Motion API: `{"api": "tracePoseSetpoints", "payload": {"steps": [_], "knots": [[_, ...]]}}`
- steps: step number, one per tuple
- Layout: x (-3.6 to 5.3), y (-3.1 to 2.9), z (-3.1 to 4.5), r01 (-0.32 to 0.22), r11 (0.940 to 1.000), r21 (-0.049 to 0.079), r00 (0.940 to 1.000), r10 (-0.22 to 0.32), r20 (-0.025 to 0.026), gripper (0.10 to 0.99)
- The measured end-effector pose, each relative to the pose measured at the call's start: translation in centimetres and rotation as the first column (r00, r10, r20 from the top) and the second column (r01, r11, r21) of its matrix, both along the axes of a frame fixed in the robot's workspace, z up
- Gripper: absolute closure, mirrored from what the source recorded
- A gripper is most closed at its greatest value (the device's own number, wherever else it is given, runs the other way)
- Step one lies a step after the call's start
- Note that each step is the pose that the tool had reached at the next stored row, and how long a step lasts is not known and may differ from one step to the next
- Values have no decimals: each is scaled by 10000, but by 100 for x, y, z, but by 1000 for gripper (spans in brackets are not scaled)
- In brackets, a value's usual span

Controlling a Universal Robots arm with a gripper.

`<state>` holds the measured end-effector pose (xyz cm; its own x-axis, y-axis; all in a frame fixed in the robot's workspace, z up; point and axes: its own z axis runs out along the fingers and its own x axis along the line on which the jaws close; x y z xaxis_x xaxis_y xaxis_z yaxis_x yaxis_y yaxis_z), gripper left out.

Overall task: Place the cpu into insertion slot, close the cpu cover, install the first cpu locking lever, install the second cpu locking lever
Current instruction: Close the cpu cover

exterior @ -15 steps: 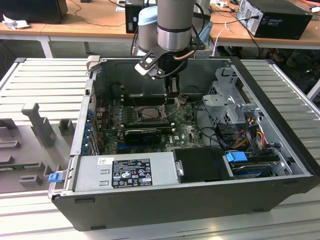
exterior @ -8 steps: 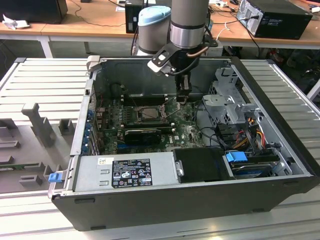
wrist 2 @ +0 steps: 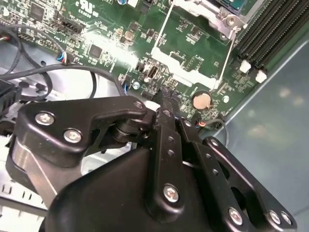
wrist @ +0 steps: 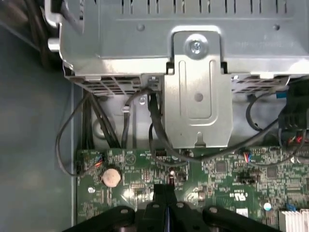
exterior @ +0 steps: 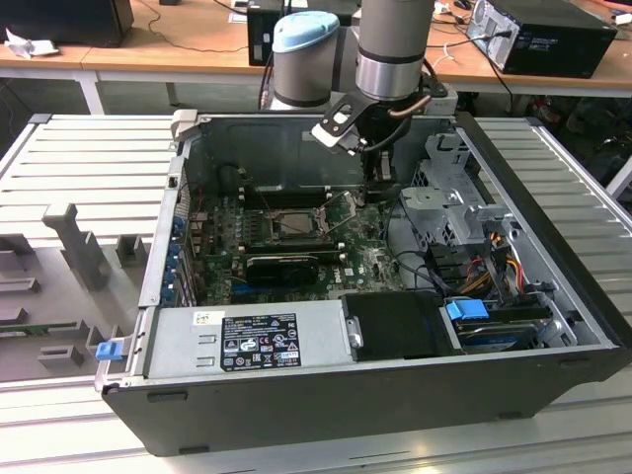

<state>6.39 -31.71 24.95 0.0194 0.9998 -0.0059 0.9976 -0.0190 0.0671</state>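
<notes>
End effector pointing down, fingers together, near flat, face-up insertion slot

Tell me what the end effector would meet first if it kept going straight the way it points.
Likely the flat green motherboard, close ahead of the black end effector, near the round silvery coin cell; depth unclear.

Robotics or electronics lab. An open desktop computer case lies on a ribbed grey metal workbench, with a robot arm reaching down into it. Grey fixture blocks sit on the bench at the exterior view's left. Along the far side run wooden desks carrying cables and more computer boxes (one black tower lying flat at the exterior view's right).
</notes>
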Motion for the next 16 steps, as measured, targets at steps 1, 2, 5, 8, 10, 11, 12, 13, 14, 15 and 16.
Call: {"api": "tracePoseSetpoints", "payload": {"steps": [1,2,5,8,10,11,12,13,14,15,16], "knots": [[-1,0,-22,-70,10000,0,10000,70,-40,980],[-18,0,-37,-98,10000,0,9999,98,-50,980],[-83,0,-48,-207,9998,7,9998,207,-63,980],[-117,0,-49,-224,9997,41,9997,224,-62,980],[-129,0,-50,-224,9997,42,9997,225,-63,980],[-147,0,-51,-224,9997,43,9997,224,-62,980],[-153,-1,-52,-224,9997,43,9997,225,-62,980],[-155,0,-52,-225,9997,43,9997,225,-62,980],[-160,0,-52,-224,9997,43,9997,225,-61,980],[-167,0,-50,-225,9997,43,9997,225,-62,980],[-167,0,-48,-229,9997,44,9997,229,-62,980]]}}
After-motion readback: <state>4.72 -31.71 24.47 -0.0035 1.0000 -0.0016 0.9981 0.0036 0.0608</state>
